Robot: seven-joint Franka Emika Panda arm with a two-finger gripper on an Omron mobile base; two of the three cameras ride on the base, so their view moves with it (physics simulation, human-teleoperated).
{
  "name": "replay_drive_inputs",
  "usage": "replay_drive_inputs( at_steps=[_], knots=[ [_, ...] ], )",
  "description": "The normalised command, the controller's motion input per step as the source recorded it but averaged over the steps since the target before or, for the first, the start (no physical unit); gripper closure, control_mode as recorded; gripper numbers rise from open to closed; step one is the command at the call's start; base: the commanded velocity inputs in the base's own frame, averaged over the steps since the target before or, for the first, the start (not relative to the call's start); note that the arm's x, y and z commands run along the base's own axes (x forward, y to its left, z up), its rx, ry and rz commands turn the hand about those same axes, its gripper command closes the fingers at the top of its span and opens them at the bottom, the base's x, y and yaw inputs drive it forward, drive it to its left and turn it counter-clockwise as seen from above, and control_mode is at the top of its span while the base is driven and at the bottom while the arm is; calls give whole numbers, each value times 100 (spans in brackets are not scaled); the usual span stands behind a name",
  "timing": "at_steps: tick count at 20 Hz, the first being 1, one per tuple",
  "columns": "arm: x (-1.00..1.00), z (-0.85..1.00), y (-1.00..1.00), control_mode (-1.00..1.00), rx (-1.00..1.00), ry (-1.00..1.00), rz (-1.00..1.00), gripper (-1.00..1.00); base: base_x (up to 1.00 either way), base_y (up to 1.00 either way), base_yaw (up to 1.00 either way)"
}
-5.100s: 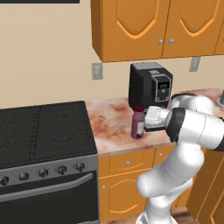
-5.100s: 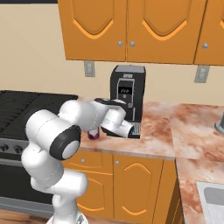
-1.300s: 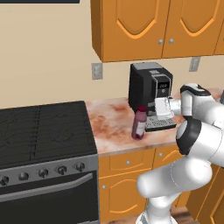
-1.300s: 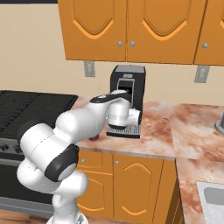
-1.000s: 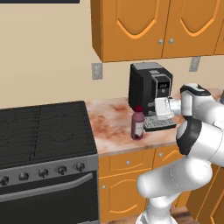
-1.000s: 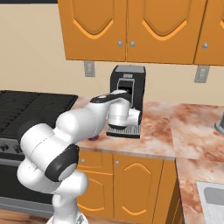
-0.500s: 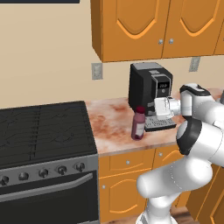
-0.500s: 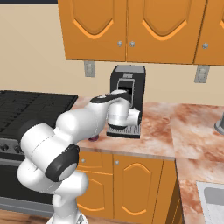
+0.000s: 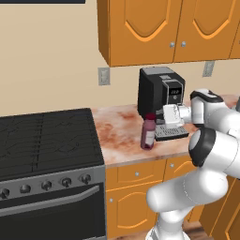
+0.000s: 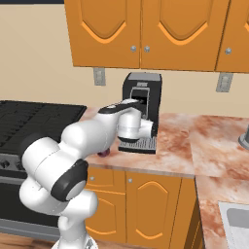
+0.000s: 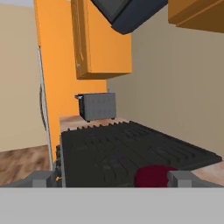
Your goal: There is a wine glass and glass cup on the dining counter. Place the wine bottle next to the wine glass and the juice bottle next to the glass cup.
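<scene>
The juice bottle (image 9: 148, 133), short and dark purple with a pinkish-red cap, stands upright on the marbled worktop (image 9: 119, 136), just left of the coffee machine's drip tray. My gripper (image 9: 162, 115) hovers to its right at cap height, pointing left toward the stove. In the hand view the gripper (image 11: 110, 178) is open, its fingertips (image 11: 42, 178) far apart, and the bottle's red cap (image 11: 153, 175) sits low between them, nearer the right one. Nothing is held. A sliver of the bottle (image 10: 103, 153) peeks from behind my arm. The wine bottle, wine glass, glass cup and dining counter are out of view.
A black coffee machine (image 9: 157, 89) stands right behind my hand, against the wall. A black gas stove (image 9: 47, 140) lies left of the bottle, with a grey toaster (image 11: 99, 106) beyond it. Orange wall cabinets (image 9: 164, 28) hang overhead. The worktop (image 10: 194, 141) continues to the right.
Five seconds ago my gripper was lower, close against the bottle's side; it has since drawn back right and upward. The bottle stayed put. Only my gripper moved, slightly left, in the last second.
</scene>
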Motion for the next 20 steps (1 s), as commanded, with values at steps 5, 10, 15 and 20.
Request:
replay_drive_inputs(
  at_steps=[5,10,15,20],
  knots=[
    [0,-2,16,-100,-1,0,0,-100,0,0,0],
    [0,-4,3,-100,0,0,0,-100,0,0,0],
    [0,-1,0,-100,0,0,0,-100,0,0,0],
    [1,-2,0,-100,0,0,0,-100,0,0,0]
  ],
)
